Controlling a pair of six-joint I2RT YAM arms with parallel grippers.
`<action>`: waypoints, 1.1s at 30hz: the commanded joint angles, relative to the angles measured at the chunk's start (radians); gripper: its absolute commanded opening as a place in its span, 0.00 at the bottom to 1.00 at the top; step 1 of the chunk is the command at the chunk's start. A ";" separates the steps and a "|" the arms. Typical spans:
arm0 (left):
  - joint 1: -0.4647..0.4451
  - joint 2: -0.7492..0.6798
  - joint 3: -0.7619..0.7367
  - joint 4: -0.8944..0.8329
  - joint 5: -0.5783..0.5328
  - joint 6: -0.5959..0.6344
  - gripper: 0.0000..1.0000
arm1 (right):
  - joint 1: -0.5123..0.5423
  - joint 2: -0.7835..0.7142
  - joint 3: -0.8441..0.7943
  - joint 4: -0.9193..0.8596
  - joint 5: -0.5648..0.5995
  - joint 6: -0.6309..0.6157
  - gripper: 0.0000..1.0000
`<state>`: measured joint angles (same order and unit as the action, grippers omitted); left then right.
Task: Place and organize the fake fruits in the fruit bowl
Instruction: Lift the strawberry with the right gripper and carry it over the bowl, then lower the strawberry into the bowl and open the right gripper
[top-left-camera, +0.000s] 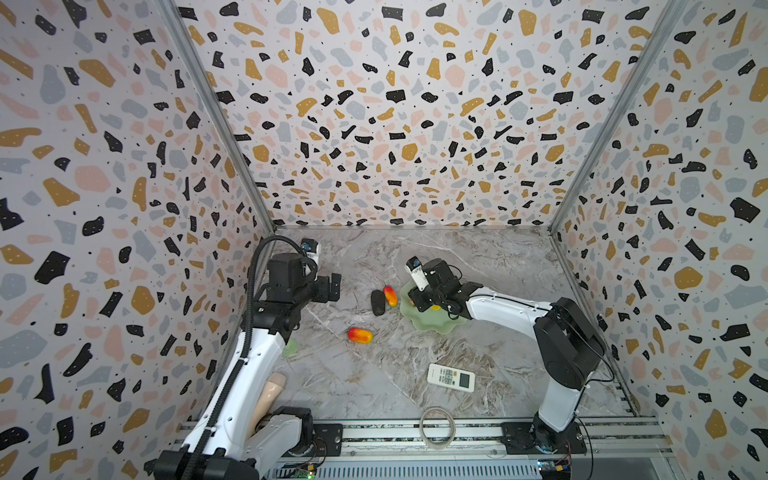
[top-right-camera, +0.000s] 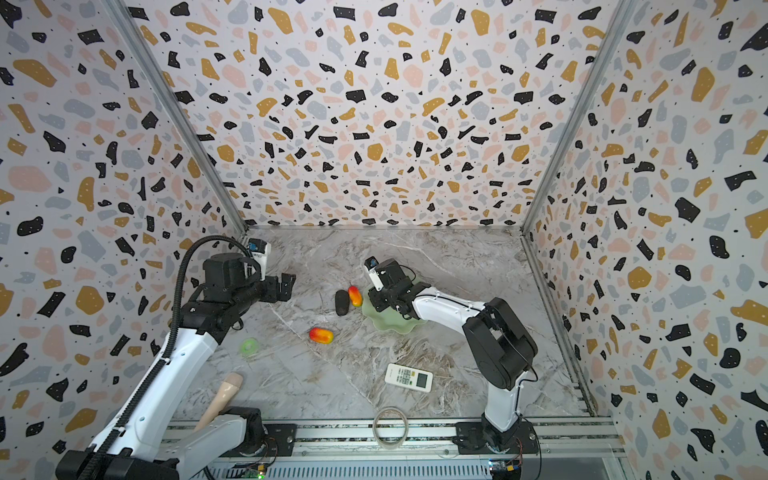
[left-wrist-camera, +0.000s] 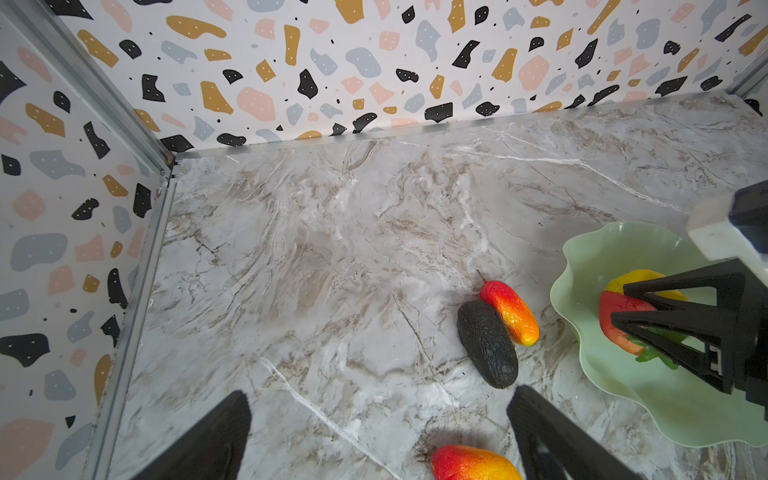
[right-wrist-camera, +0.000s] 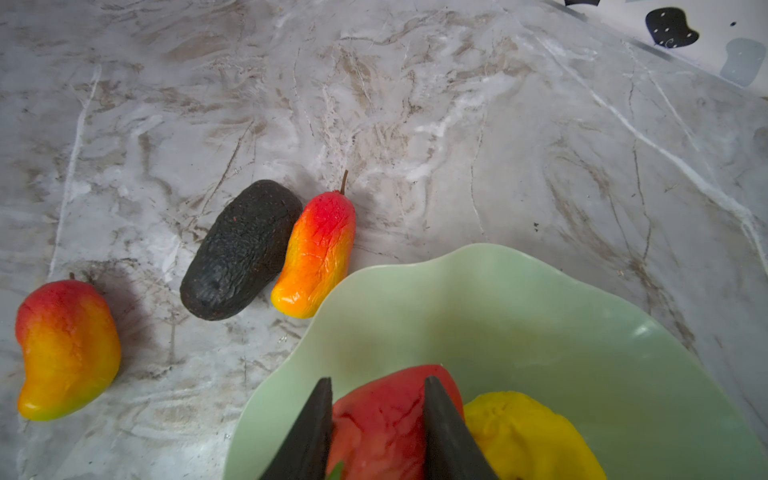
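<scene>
My right gripper (right-wrist-camera: 378, 384) is shut on the red strawberry (right-wrist-camera: 380, 419) low inside the mint-green fruit bowl (right-wrist-camera: 498, 307), right beside the lumpy yellow fruit (right-wrist-camera: 528, 436). On the marble just left of the bowl (top-left-camera: 428, 326) lie the black oval (top-left-camera: 377, 302) and a red-orange oval (top-left-camera: 390, 295), touching each other. A second red-orange oval (top-left-camera: 360, 335) lies nearer the front. My left gripper (left-wrist-camera: 380, 397) hovers open over bare marble to the left of these fruits, holding nothing; that second oval (left-wrist-camera: 473, 463) lies just below its fingers.
A white remote (top-left-camera: 451, 377) lies front right of centre and a clear tape ring (top-left-camera: 436, 427) sits at the front rail. A small green ring (top-right-camera: 249, 346) and a beige cylinder (top-left-camera: 270, 392) lie by the left arm. Patterned walls enclose three sides.
</scene>
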<state>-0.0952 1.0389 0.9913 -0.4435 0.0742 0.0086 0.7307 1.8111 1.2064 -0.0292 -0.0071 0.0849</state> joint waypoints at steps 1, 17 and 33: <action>0.005 -0.012 -0.010 0.034 0.018 0.007 1.00 | 0.000 -0.004 -0.002 0.023 0.012 -0.005 0.12; 0.005 -0.008 -0.011 0.034 0.017 0.007 1.00 | -0.008 0.018 -0.005 0.034 0.004 -0.002 0.31; 0.005 -0.002 -0.011 0.032 0.014 0.008 1.00 | -0.013 -0.023 0.037 -0.017 0.000 -0.040 0.70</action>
<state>-0.0952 1.0393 0.9897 -0.4431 0.0742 0.0086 0.7189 1.8317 1.2057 -0.0143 -0.0074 0.0666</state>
